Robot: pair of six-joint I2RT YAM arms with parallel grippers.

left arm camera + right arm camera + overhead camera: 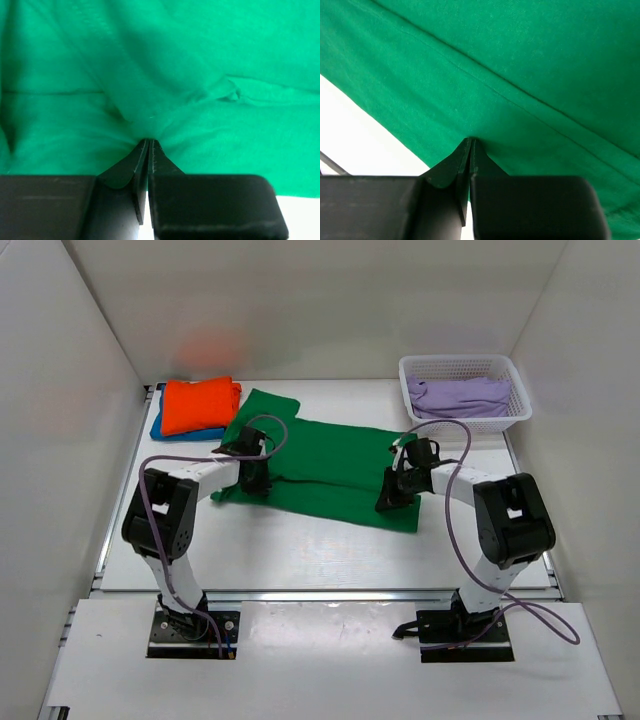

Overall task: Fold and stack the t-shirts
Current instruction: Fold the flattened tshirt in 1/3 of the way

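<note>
The green t-shirt (330, 465) lies spread across the middle of the table, one sleeve toward the back left. My left gripper (254, 480) is down on the shirt's left end. In the left wrist view it (149, 142) is shut on a pinch of green cloth (165, 75) that puckers at the tips. My right gripper (393, 497) is at the shirt's right front part. In the right wrist view it (471, 141) is shut on the green cloth (520, 65) close to the hem edge. The folded orange t-shirt (198, 403) rests on the folded blue one (158, 426) at the back left.
A white basket (512, 375) holding lilac cloth (458, 395) stands at the back right. White walls enclose the table on the left, right and back. Purple cables loop from both arms over the shirt.
</note>
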